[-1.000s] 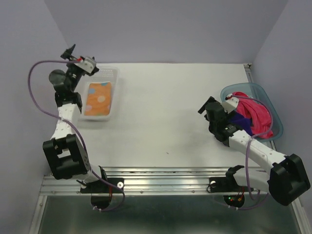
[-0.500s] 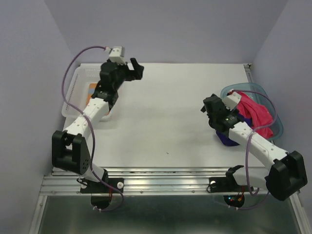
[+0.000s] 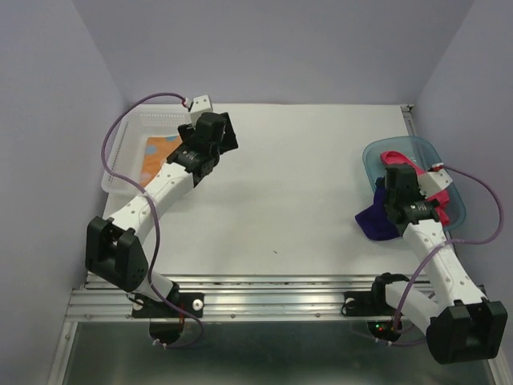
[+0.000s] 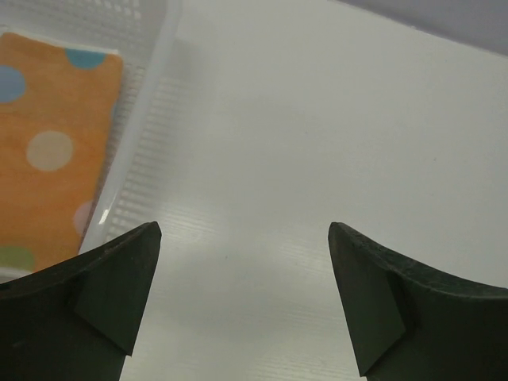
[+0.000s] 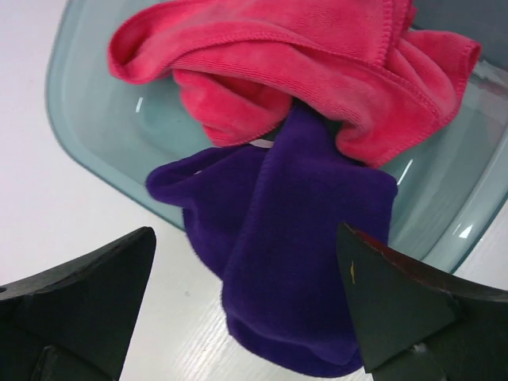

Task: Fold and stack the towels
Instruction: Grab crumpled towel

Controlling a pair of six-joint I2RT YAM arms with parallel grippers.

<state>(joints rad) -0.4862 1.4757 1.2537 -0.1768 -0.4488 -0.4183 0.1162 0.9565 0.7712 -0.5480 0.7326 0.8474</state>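
Spread left claw [image 4: 242, 230] hovers beside basket [image 4: 151, 119] holding orange towel [image 4: 48, 151]; spread right claw [image 5: 246, 234] hovers above purple towel [image 5: 302, 214] overhanging tub [image 5: 95, 119].

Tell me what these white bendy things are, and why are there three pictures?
They are two robot arms bolted to a white table. One picture looks down from above; the other two come from little cameras on each wrist, so the dark shapes are that arm's own fingers. The left gripper is open beside a clear plastic basket holding a folded orange dotted towel. The right gripper is open above a dark purple towel that spills out of a teal see-through tub, under a crumpled pink-red towel. Neither holds anything.
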